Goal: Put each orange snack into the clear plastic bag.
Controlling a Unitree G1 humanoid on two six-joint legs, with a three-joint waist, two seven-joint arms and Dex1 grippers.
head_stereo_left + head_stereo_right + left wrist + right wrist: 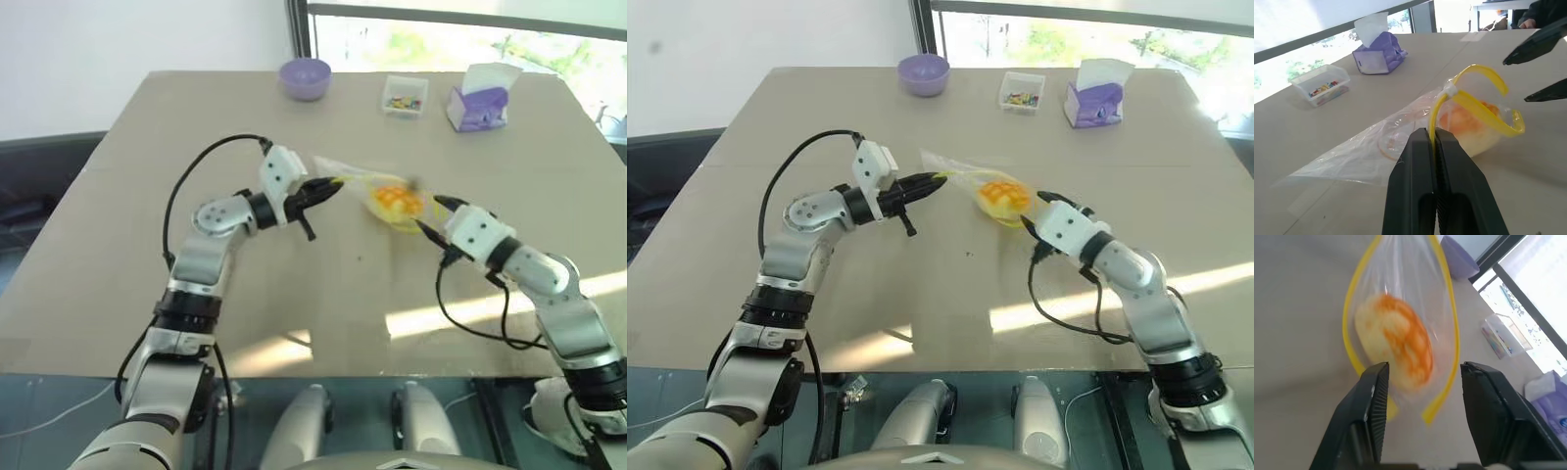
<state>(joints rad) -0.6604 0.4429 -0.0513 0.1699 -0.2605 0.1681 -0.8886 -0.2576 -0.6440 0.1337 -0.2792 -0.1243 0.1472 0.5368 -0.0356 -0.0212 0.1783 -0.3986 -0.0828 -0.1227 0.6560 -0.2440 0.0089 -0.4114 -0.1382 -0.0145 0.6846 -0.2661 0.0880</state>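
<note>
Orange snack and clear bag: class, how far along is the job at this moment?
Done: one orange snack lies inside the clear plastic bag, its mouth gaping. In hand: the left gripper, jaws shut, pinches the bag's yellow seal strip; the right gripper sits at the mouth, jaws apart, holding nothing. Left: no other snack shows on the table.

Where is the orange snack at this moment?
The orange snack sits inside the clear plastic bag at mid-table, between the left gripper pinching the bag's edge and the open right gripper.

Your right claw (1420, 396) open, fingers apart; orange snack (1396, 342) inside clear plastic bag (1400, 293), yellow-rimmed mouth gaping, on tabletop (1298, 308).
</note>
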